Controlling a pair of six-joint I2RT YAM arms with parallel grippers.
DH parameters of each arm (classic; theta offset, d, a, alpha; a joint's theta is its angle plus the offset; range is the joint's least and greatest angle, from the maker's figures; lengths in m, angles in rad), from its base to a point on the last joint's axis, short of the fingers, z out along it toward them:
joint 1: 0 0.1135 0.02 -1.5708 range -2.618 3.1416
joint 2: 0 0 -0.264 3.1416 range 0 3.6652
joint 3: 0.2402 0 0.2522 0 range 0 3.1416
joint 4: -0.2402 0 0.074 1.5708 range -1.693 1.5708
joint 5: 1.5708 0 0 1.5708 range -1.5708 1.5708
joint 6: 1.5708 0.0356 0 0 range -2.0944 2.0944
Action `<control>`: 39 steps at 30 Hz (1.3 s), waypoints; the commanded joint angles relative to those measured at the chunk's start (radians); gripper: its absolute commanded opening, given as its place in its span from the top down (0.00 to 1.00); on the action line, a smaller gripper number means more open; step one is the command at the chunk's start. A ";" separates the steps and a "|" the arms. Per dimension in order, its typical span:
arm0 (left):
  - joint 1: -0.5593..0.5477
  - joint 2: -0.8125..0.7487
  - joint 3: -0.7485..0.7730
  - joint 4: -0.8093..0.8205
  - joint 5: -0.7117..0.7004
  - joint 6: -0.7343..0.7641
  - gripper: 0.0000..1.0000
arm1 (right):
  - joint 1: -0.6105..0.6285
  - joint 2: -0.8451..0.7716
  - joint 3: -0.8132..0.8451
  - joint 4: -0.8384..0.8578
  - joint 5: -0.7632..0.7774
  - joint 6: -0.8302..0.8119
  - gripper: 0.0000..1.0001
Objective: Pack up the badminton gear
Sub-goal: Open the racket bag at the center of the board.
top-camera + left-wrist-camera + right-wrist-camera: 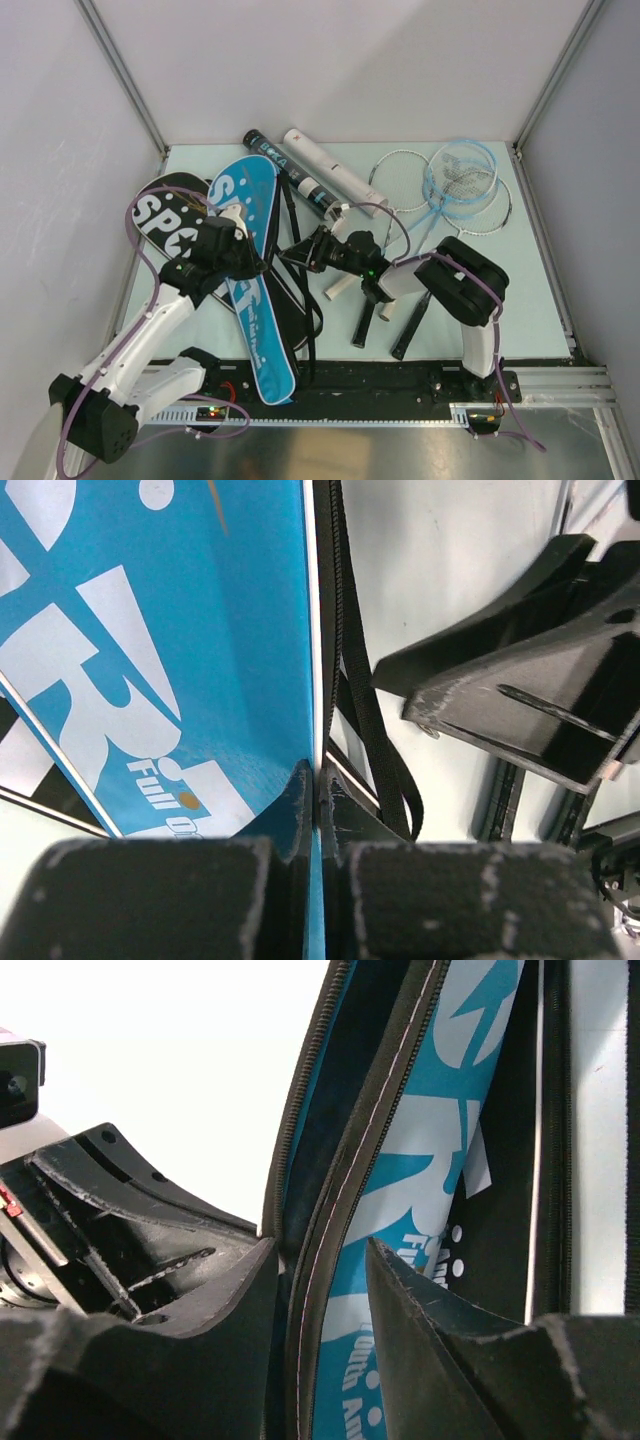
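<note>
- Left tool (315,815): fingers pressed together, pinching the long edge of the blue racket-shaped fabric bag with white SPORT lettering (252,285). A sliver of blue shows between the pads.
- Blue bag: lies lengthwise on the left half of the pale green tabletop (530,290). Its wide end is far and its narrow end reaches over the black strip at the near edge.
- Black racket-shaped fabric bag with white SPORT lettering (165,208): far left, partly under the blue bag's left side.
- Black woven strap (345,670): runs beside the blue bag's right edge and loops onto the tabletop.
- Right tool (320,1280): fingers spread, with the blue bag's zipped rim running up through the gap. Whether either pad touches the rim cannot be told.
- Black cylindrical tube with pale lettering (283,170): far centre, lying diagonally, its near end by the right tool.
- White cylindrical tube (330,172): just beside the black tube on its right, lying parallel to it.
- Silver thin-framed racket (398,182): head at far right of centre, shaft pointing toward the near centre.
- Blue thin-framed racket (462,170): head at far right, overlapping other silver frames.
- Black racket handles (362,325) and white racket handles (340,287): grouped at near centre, under the right arm.
</note>
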 commanded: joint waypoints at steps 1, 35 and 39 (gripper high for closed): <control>0.007 -0.040 -0.005 0.045 0.055 -0.017 1.00 | 0.010 0.067 0.051 0.155 -0.026 0.057 0.54; 0.006 -0.059 0.008 0.049 -0.080 -0.034 1.00 | 0.022 0.163 0.169 0.033 -0.113 0.026 0.75; 0.007 -0.054 0.011 0.048 -0.087 -0.031 1.00 | 0.041 0.159 0.155 0.042 -0.126 0.008 0.71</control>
